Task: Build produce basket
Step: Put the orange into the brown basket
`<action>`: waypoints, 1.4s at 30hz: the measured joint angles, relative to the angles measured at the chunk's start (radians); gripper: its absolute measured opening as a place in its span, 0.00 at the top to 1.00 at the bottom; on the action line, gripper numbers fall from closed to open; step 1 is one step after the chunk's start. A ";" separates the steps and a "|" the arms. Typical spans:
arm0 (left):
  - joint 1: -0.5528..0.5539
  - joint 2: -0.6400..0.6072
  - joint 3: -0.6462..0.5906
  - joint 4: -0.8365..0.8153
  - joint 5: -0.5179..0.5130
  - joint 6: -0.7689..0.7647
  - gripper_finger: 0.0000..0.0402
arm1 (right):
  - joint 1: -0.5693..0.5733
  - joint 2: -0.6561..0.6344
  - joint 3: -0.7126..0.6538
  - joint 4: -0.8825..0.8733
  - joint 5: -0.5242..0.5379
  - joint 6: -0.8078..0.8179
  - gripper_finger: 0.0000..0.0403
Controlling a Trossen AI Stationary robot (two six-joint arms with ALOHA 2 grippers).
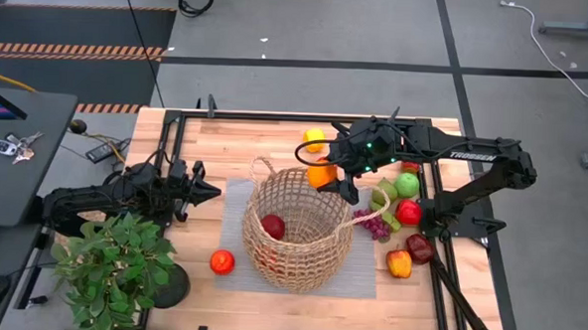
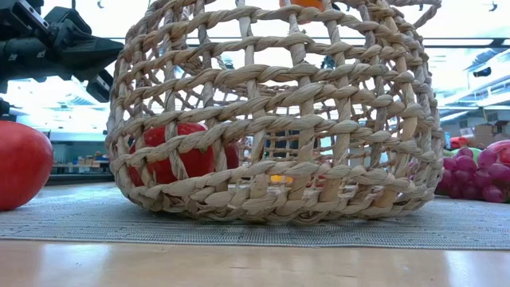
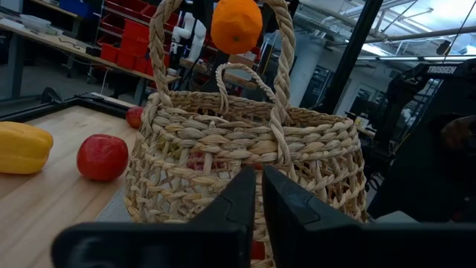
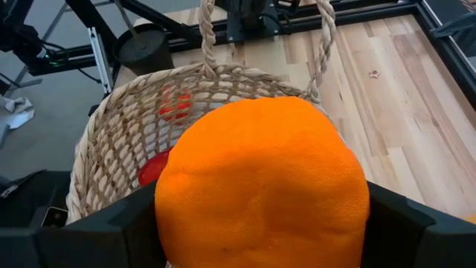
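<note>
With orange (image 4: 260, 186) clamped in right gripper (image 1: 335, 177) above basket (image 1: 296, 230) rim: red fruit (image 1: 272, 226) inside; left gripper (image 1: 208, 192) shut, just beside basket, above table (image 1: 235, 197).

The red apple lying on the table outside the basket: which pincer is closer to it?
Left. The left pincer, shut, sits just up-table from the red apple, beside the basket. The right pincer holds an orange over the basket's far rim.
</note>
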 joint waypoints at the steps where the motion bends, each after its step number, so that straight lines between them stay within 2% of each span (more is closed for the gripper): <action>1: 0.000 0.000 0.000 0.000 0.000 0.000 0.91 | 0.000 0.000 0.000 0.001 0.000 0.000 0.19; 42: 0.000 0.000 0.000 0.000 0.000 0.000 0.92 | 0.045 0.000 0.000 0.003 -0.007 0.014 0.19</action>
